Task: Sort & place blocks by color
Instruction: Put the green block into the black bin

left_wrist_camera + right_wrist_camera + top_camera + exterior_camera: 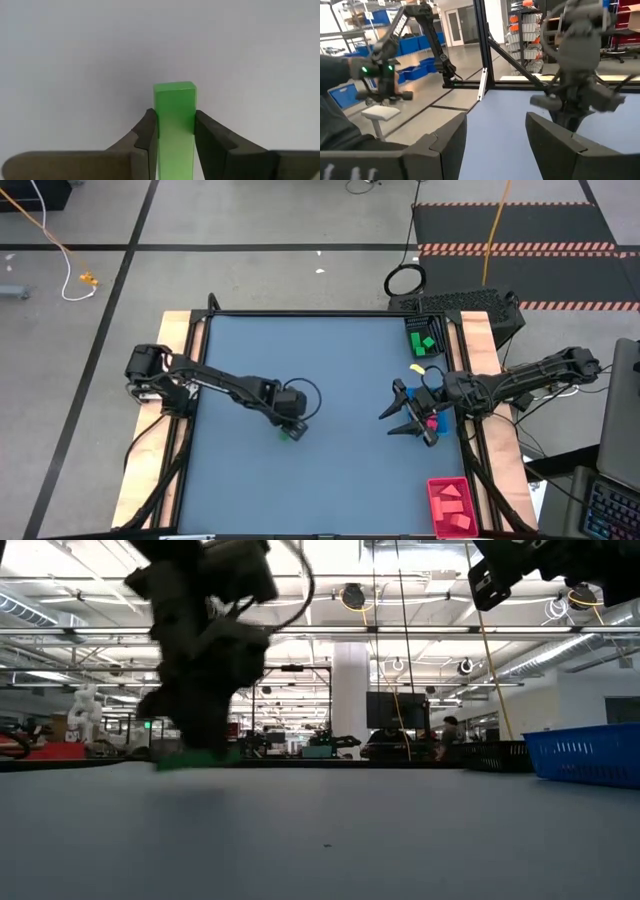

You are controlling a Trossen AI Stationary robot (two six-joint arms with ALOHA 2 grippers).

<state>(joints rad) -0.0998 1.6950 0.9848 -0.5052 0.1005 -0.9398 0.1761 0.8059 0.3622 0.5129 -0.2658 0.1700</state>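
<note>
A green bar-shaped block [174, 115] is held just above the grey table, left of its middle, also visible as the green block [286, 434] in the high view and the green block [200, 757] in the low view. My left gripper [174, 137] points steeply down over it, shut on it. My right gripper [495, 145] hangs open and level above the table's right side, with nothing between its fingers; the high view shows my right gripper [405, 418] there too. A pink-red block [432, 423] lies just beneath that arm's wrist. My left gripper pinches the green block's two long sides [159, 127] between its two fingers [147, 131], with the block's far end [174, 89] sticking out past the fingertips. The fingers come from above, slanting down. In the low view the block is held a little above the table's surface.
A black tray [410, 340] holding green blocks stands at the far right, with a small yellow thing [418, 367] just in front of it. A red tray [434, 498] with red and pink blocks sits at the near right corner. The low view shows a blue basket [590, 755] at the right.
</note>
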